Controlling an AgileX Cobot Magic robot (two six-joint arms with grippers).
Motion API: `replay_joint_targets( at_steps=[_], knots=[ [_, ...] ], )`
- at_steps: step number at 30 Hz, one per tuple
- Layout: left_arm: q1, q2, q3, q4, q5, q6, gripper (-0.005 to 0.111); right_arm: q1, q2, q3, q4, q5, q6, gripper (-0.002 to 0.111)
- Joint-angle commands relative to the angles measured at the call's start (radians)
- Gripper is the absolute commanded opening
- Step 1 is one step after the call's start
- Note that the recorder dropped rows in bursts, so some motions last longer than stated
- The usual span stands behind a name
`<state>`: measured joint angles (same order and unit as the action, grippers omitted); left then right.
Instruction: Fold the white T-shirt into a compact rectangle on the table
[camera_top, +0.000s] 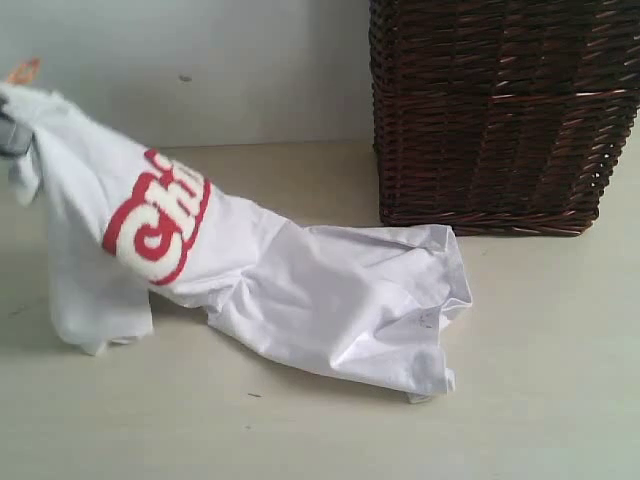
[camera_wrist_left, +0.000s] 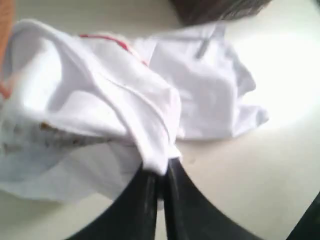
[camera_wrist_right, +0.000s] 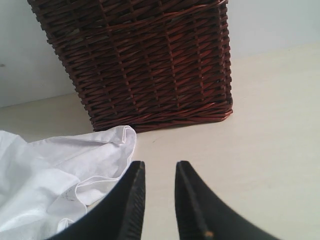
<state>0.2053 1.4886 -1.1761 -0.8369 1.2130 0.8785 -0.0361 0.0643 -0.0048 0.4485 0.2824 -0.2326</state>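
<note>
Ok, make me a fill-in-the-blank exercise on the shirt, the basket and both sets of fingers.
The left arm's fingers are ____ on the white T-shirt.
The right arm's fingers stand open and hold ____.
The shirt's lettering is outlined in ____.
The wicker basket stands on the ____.
Missing words: shut; nothing; red; table.

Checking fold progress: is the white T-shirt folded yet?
Not folded: the white T-shirt hangs crumpled from the left pincer, its other end lying on the table.
</note>
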Motion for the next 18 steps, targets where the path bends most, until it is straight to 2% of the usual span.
replay_joint_targets(
  at_steps=[1, 6, 9, 15, 16, 18],
  knots=[
    [0.004, -0.014, 0.110, 0.137, 0.008, 0.039, 0.000, 0.001, 0.002, 0.005, 0.001, 0.001, -0.001, 0.023],
    [0.004, -0.012, 0.226, 0.035, 0.008, 0.148, 0.000, 0.001, 0.002, 0.005, 0.001, 0.001, -0.001, 0.023],
    [0.004, -0.012, 0.270, 0.036, 0.008, 0.157, 0.006, 0.001, 0.002, 0.005, 0.001, 0.001, -0.001, 0.023],
    [0.004, -0.012, 0.339, -0.010, 0.008, 0.216, 0.043, 0.001, 0.002, 0.005, 0.001, 0.001, -0.001, 0.023],
    [0.004, -0.012, 0.341, -0.071, -0.034, 0.254, 0.050, 0.001, 0.002, 0.005, 0.001, 0.001, -0.001, 0.023],
    [0.004, -0.012, 0.339, -0.210, -0.184, 0.353, 0.055, 0.001, 0.002, 0.005, 0.001, 0.001, -0.001, 0.023]
  ],
)
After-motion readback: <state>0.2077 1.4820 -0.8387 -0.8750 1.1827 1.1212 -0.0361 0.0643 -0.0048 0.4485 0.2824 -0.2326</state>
